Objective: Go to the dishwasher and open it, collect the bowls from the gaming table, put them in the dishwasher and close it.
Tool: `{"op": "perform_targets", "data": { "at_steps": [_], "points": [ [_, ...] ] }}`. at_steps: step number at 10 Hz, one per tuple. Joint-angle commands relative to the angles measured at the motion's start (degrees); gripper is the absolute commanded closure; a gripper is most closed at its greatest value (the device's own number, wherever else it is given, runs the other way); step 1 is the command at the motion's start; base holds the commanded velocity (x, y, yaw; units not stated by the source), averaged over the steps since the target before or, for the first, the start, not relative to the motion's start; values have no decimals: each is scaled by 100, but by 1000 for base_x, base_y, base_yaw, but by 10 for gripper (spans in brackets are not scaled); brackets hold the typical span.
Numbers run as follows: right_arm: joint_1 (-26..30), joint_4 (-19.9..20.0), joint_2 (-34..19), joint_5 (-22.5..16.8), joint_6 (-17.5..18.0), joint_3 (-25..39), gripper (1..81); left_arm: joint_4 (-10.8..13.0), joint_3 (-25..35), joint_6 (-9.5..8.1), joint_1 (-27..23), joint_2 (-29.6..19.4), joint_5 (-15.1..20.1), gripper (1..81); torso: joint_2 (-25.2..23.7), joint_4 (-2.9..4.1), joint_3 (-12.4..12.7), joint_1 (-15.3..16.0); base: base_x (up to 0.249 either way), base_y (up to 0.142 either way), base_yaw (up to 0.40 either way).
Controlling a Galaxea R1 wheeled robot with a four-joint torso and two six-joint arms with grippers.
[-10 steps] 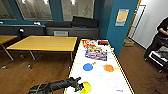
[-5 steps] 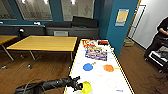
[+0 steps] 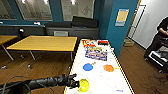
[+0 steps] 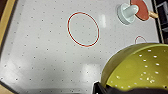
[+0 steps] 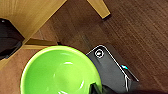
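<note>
Left end effector [image 3: 74, 83] grips yellow bowl [image 3: 83, 85] at gaming counter [image 3: 100, 77] near edge; blue paddle [image 3: 87, 66] and orange paddle [image 3: 108, 68] sit farther along it. Right end effector grips green bowl [image 5: 60, 72] over floor. Collection all but done.

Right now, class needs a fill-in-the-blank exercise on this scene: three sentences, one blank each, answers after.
1. The left pincer holds the ____ bowl at the gaming table's near edge.
2. Mid-table, the blue paddle sits beside the ____ paddle.
3. The green bowl in the right wrist view hangs over a ____ floor.

Answers: yellow; orange; wooden
</note>
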Motion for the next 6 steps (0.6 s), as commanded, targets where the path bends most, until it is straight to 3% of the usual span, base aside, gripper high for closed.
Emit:
{"op": "perform_targets", "data": {
  "at_steps": [1, 4, 6],
  "points": [
    [220, -135, -373, -408, -6, 156, 811, 1065, 1376, -224, -188, -1168, 138, 811, 0, 0, 0, 0, 0, 0, 0],
    [177, -302, -356, -532, -41, 174, 811, 1698, 2009, -241, 567, -1819, 94, 811, 0, 0, 0, 0, 0, 0, 0],
    [142, -417, -338, -664, -42, 147, 811, 2270, 2274, -268, 1165, -2163, 7, 811, 0, 0, 0, 0, 0, 0, 0]
  ]
}}
